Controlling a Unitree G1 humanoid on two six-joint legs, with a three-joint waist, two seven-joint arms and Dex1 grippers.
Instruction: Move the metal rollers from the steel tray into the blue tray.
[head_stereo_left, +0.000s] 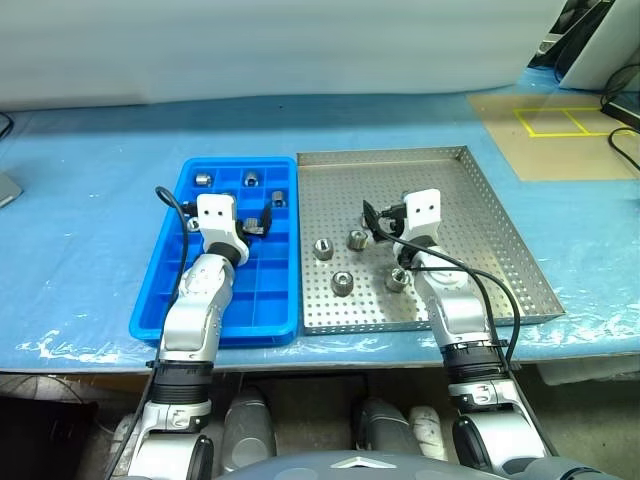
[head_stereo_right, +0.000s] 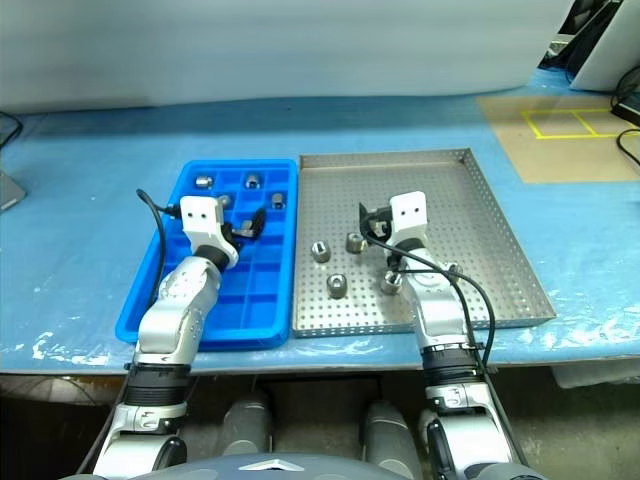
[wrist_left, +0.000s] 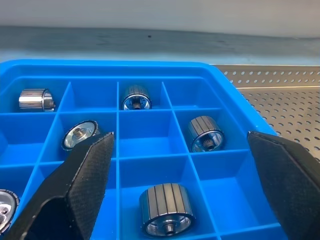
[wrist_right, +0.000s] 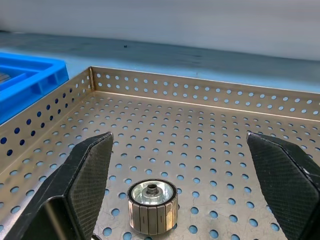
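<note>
- Left gripper (wrist_left: 177, 165): hangs over the middle of the blue tray (head_stereo_left: 160, 300), fingers spread wide and holding nothing.
- Right gripper (wrist_right: 177, 165): hangs over the steel tray (head_stereo_left: 500, 250), jaws likewise wide apart and empty.
- Steel tray, near half: four metal rollers lie loose on the perforated floor. One roller (head_stereo_left: 342, 283) sits nearest the front rim; a second (head_stereo_left: 397, 279) lies just beside the right arm; a third (head_stereo_left: 324, 248) and a fourth (head_stereo_left: 357, 239) lie side by side a little further back.
- Right wrist view: one roller (wrist_right: 152, 199) stands on end between the open fingers, low in front of them, not touched by either.
- Blue tray, near half: the front compartments seen from the head camera hold no rollers.
- Left wrist view: one roller (wrist_left: 166, 210) lies in the compartment directly below the open jaws; another (wrist_left: 205, 133) occupies the compartment beyond it to one side, and one more (wrist_left: 79, 135) lies behind the opposite finger.
- Blue tray, far row: two rollers lie in separate compartments, at (head_stereo_left: 203, 180), (head_stereo_left: 251, 179) and (head_stereo_left: 279, 198).
- Trays stand side by side, long edges touching, on a blue-covered table (head_stereo_left: 90, 220).
- Far right of the table: a brown board (head_stereo_left: 560, 140) with yellow tape lines.
</note>
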